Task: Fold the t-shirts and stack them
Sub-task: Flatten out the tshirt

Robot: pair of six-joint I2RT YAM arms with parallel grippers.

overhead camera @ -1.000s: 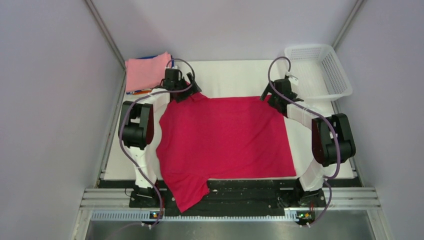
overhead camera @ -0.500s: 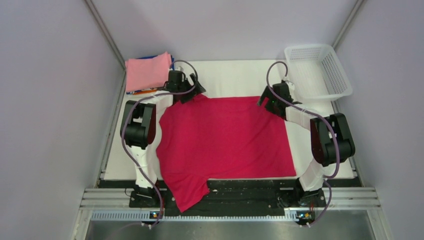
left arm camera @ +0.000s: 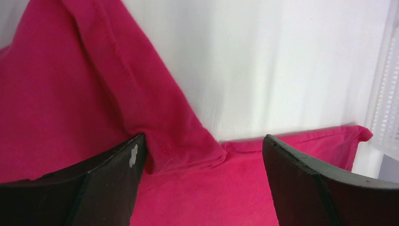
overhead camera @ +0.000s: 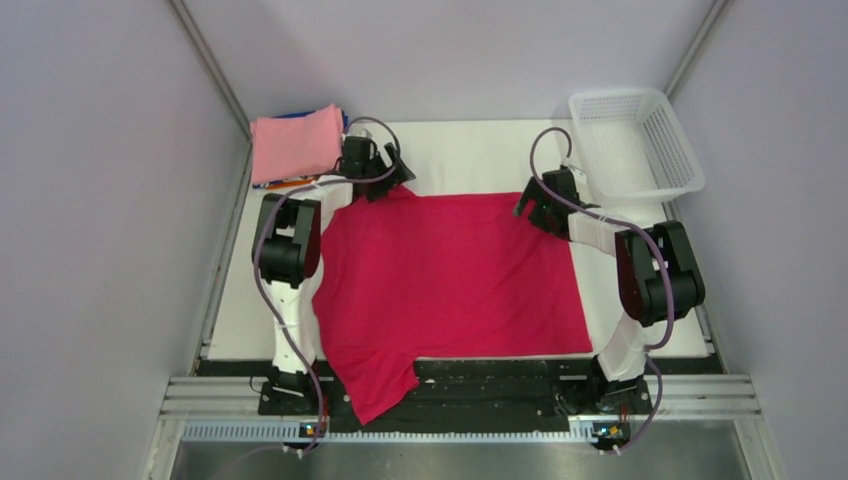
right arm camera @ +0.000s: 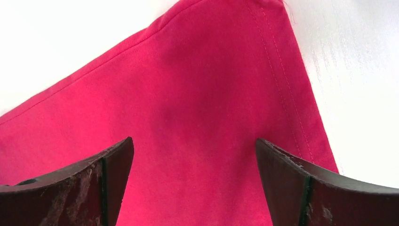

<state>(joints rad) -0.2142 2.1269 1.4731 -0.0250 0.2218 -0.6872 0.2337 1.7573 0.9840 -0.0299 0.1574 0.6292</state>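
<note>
A crimson-red t-shirt lies spread flat across the table, one sleeve hanging over the near edge. At its far left corner my left gripper is open, and in the left wrist view a folded-over flap of red cloth lies between the open left gripper fingers. My right gripper is open over the far right corner, with the hemmed corner flat below the right gripper. A folded light pink t-shirt tops a stack at the back left.
A white mesh basket stands at the back right, its wall also in the left wrist view. Blue and orange cloth edges peek from under the pink shirt. Grey walls close in both sides, and a black rail runs along the near edge.
Both grippers have edged slightly inward along the shirt's far edge, and both elbows have swung in. The red shirt lies as before.
</note>
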